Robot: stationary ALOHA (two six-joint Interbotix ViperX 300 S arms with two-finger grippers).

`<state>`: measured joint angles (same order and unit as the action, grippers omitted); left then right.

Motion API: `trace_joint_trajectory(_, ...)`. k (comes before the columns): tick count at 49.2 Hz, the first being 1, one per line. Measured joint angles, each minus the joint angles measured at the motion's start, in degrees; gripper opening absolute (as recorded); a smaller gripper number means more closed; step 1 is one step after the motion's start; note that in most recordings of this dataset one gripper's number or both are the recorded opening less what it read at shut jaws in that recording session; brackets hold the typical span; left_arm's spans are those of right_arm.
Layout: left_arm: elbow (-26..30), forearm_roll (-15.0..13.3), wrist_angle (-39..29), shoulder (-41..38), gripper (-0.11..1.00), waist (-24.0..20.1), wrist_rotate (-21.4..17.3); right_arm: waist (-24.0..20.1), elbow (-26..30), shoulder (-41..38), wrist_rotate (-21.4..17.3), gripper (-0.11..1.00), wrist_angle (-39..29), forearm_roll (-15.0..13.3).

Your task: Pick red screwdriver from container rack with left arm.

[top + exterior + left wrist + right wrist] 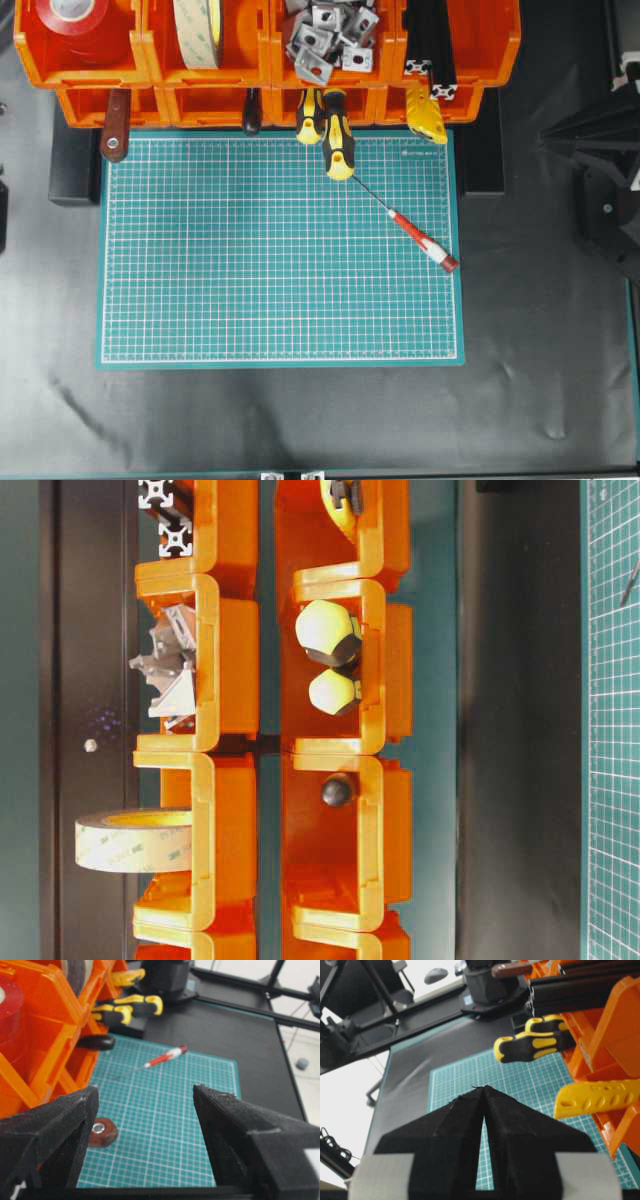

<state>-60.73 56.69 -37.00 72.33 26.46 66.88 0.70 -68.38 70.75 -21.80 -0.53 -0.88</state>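
We saw red screwdriver [423,241] already out of rack [90,60], lying free on mat [250,300], right of centre. Left gripper [145,1110] jaws wide, empty; right gripper [484,1110] closed, empty. Step looked finished. Next: nothing but retreat.

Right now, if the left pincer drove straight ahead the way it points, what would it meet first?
Probably bare cutting mat; its open jaws frame mostly mat. The red screwdriver lies farther along that line, though depth is unclear.

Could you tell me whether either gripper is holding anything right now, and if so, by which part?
Nothing is held. The left gripper is open and empty, the right gripper is shut on nothing, and the red screwdriver lies free on the mat.
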Motion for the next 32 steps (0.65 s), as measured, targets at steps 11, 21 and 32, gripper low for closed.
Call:
trace_joint_trajectory(11,0.0,-0.09,0.0,0.0,0.73,-0.79,0.0,0.0,-0.35,-0.09,0.0,0.0,0.0,-0.09)
trace_joint_trajectory(21,0.0,0.0,0.26,0.0,0.73,-1.05,-0.09,0.0,-0.35,0.0,0.0,0.0,0.09,-0.09)
trace_joint_trajectory(32,0.09,0.0,0.26,-0.09,0.73,-1.14,0.0,0.0,-0.35,-0.09,-0.09,0.0,0.09,-0.09)
